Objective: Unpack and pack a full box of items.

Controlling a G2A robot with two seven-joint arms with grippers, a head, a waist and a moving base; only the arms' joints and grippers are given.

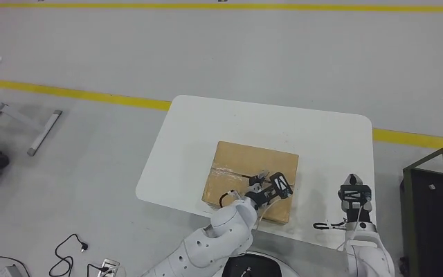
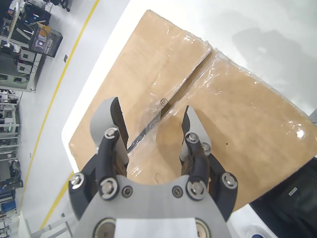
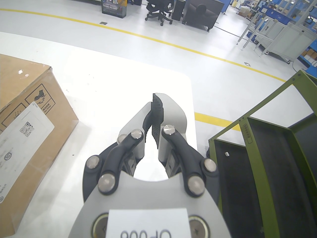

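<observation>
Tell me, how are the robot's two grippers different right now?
The left gripper has its fingers spread open; the right gripper has its own shut together. The left gripper is over the cardboard box, at its taped seam; the right gripper is over the bare white table beside the box. Both have the same silver-and-black build, and neither holds anything.

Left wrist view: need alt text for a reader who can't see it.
The open left hand hovers over a closed cardboard box, straddling its centre seam, which has wrinkled clear tape along it. The box sits on a white table.
</observation>
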